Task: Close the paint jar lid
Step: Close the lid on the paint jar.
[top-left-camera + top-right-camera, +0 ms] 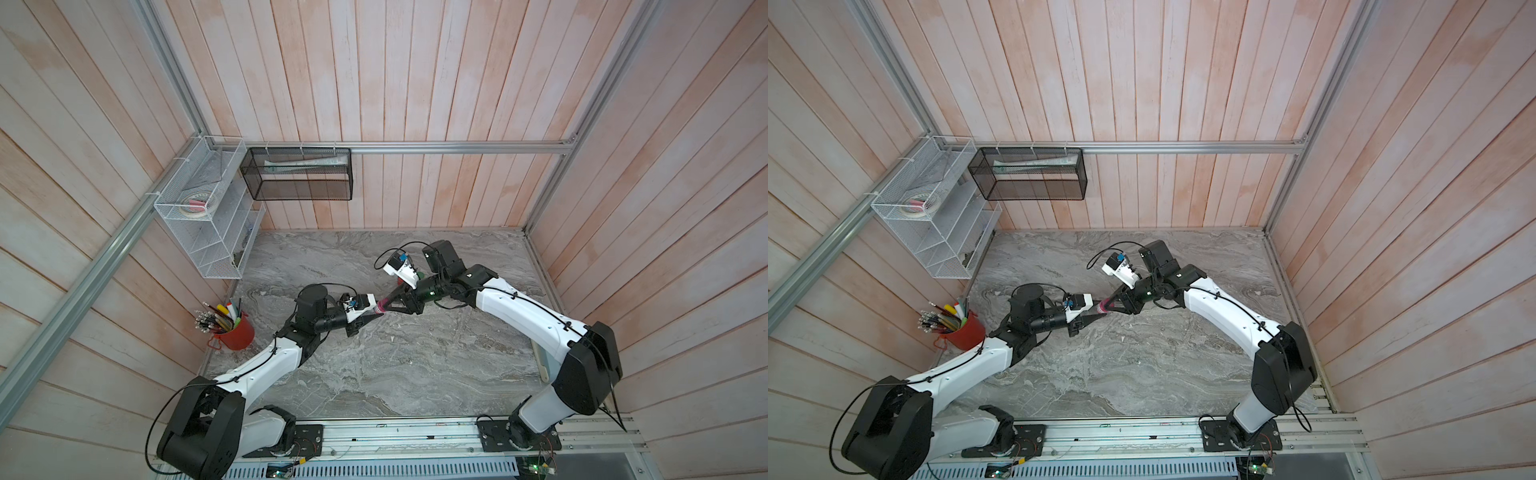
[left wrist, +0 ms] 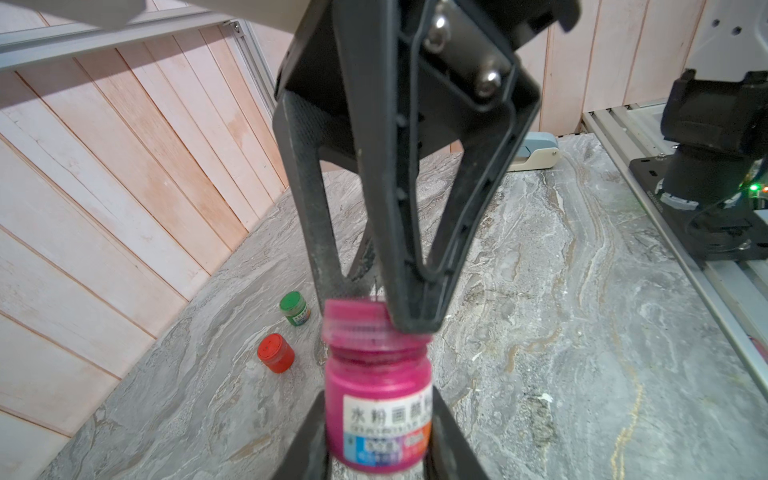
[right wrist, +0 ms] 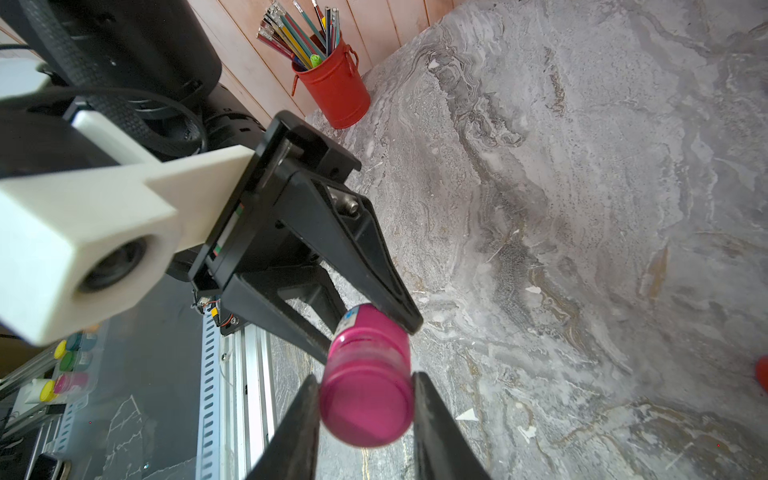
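In both top views, two white-and-black robot arms reach in from the lower corners of the frame and meet just left of centre, above a grey marbled tabletop [image 1: 415,365]. Between their tips hangs a small magenta plastic paint jar [image 1: 379,308] [image 1: 1101,308], clear of the surface. The left gripper [image 1: 375,312] is closed on the jar's body, and the right gripper [image 1: 387,306] is closed on its far end. A red metal bucket of pens and pencils [image 1: 235,332] stands at the table's left edge. In the left wrist view, the left gripper [image 2: 378,436] pinches the labelled body of the paint jar [image 2: 376,399] between two black fingers. The right gripper [image 2: 374,307] clamps the magenta screw lid [image 2: 353,322], which appears to sit slightly crooked on the neck, with thread showing beneath it. A small green-lidded jar [image 2: 295,309] and a small red jar [image 2: 275,353] stand on the table beyond, near the plank wall. In the right wrist view, the lid's round flat top [image 3: 368,405] faces the camera, squeezed between the right gripper's fingers, and the left gripper [image 3: 370,336] holds the body behind it. I judge the jar light and rigid, its smooth plastic possibly slick with paint. The body is best held across the label and the lid squarely across its rim, so the threads catch rather than cross.
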`<move>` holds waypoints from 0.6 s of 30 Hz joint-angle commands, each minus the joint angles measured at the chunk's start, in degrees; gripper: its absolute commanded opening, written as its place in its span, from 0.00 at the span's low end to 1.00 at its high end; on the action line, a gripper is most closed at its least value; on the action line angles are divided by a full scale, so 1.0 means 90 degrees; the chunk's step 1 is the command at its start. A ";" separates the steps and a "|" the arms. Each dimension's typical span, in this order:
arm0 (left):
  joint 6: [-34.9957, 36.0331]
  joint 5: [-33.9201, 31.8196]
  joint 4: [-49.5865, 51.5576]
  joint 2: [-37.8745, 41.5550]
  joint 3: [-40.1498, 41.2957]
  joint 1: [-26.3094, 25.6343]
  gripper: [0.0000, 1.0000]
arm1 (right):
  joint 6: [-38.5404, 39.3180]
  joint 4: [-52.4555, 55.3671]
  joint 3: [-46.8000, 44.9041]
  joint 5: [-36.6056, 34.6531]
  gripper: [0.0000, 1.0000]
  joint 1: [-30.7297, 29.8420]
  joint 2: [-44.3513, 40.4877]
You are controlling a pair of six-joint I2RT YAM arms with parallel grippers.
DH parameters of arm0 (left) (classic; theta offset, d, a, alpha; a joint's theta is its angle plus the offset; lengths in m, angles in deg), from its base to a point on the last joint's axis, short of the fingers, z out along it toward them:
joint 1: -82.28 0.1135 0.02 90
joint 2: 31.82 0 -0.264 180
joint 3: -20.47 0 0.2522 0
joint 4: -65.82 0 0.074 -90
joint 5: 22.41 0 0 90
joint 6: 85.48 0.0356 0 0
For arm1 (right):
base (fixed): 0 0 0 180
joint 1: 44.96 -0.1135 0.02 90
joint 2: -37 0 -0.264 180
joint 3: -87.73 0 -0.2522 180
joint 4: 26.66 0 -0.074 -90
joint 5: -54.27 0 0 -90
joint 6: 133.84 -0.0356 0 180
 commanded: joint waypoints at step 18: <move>-0.0070 -0.0141 -0.1143 0.0413 -0.0073 -0.0154 0.33 | -0.0896 -0.0421 -0.0166 -0.0644 0.27 -0.0218 0.0362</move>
